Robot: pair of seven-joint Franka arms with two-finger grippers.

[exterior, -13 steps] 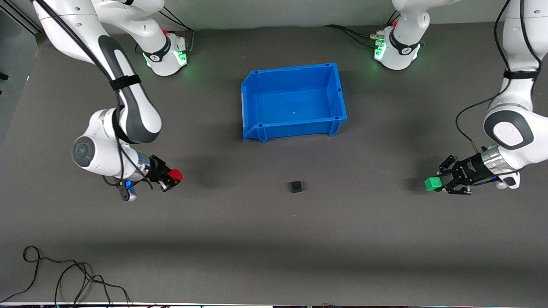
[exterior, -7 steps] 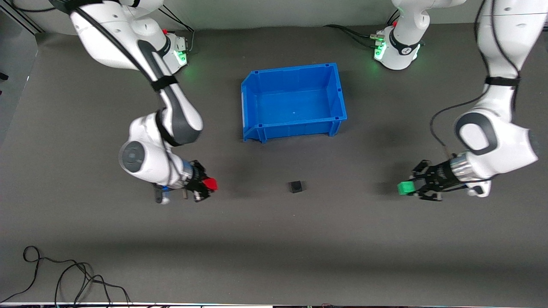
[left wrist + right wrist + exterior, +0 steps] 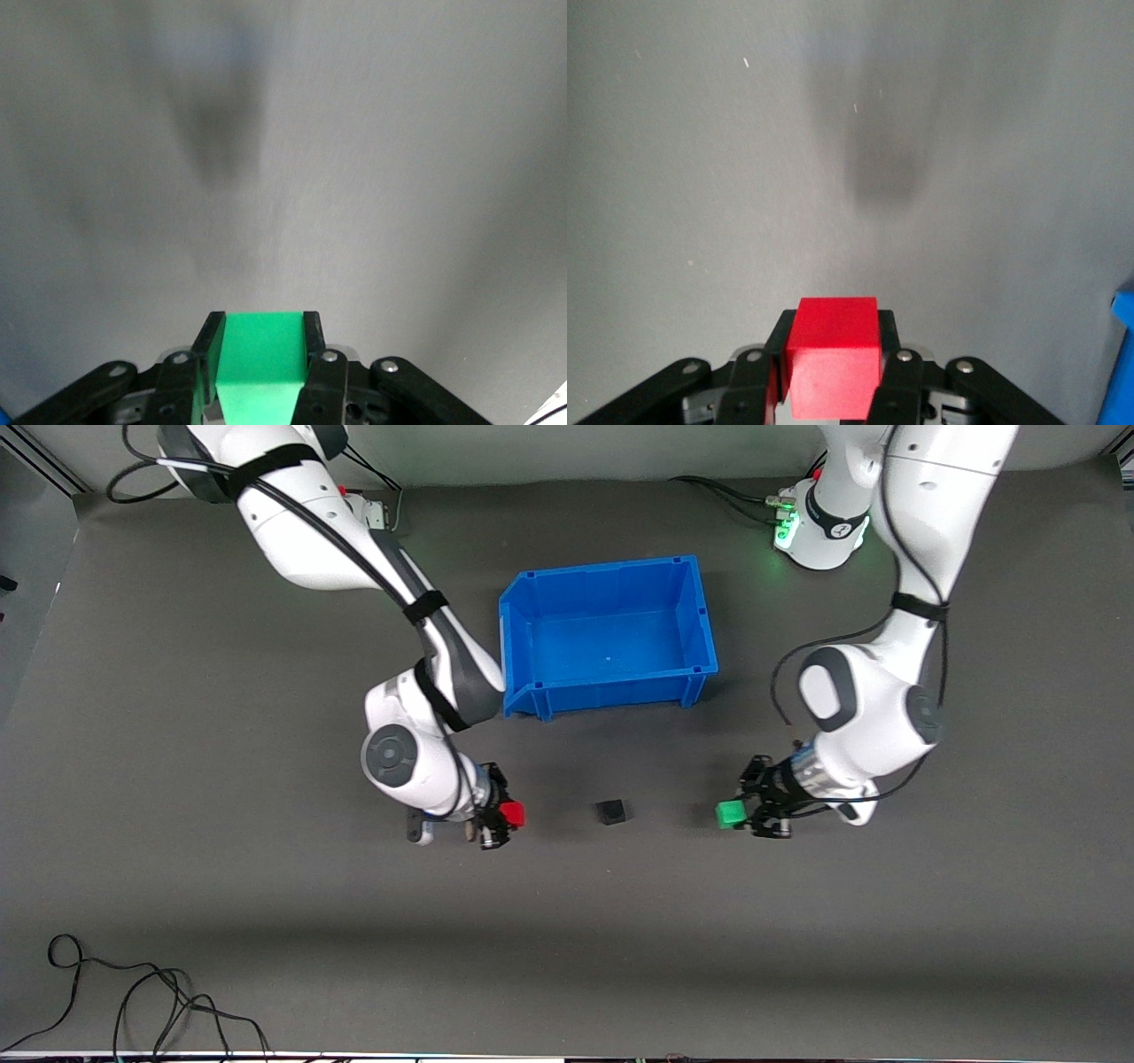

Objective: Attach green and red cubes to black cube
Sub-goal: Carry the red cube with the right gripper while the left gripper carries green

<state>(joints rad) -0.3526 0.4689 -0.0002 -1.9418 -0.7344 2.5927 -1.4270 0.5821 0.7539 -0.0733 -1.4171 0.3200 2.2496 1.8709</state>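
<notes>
The black cube [image 3: 610,811] sits alone on the dark mat, nearer the front camera than the blue bin. My right gripper [image 3: 507,816] hangs low over the mat on the right arm's side of the black cube, shut on the red cube [image 3: 512,813] [image 3: 833,354], which sticks out past the fingertips. My left gripper [image 3: 740,814] hangs low on the left arm's side of the black cube, shut on the green cube [image 3: 730,813] [image 3: 260,359]. Both held cubes point toward the black cube, with a gap on each side. Neither wrist view shows the black cube.
An empty blue bin [image 3: 532,615] stands farther from the front camera than the black cube, between the two arm bases. A loose black cable [image 3: 133,1001] lies near the mat's front edge at the right arm's end. A blue corner of the bin [image 3: 1122,310] shows in the right wrist view.
Both arms have swung inward toward the black cube, each carrying its cube. The gaps between the held cubes and the black cube have shrunk a great deal. The black cube has not moved.
</notes>
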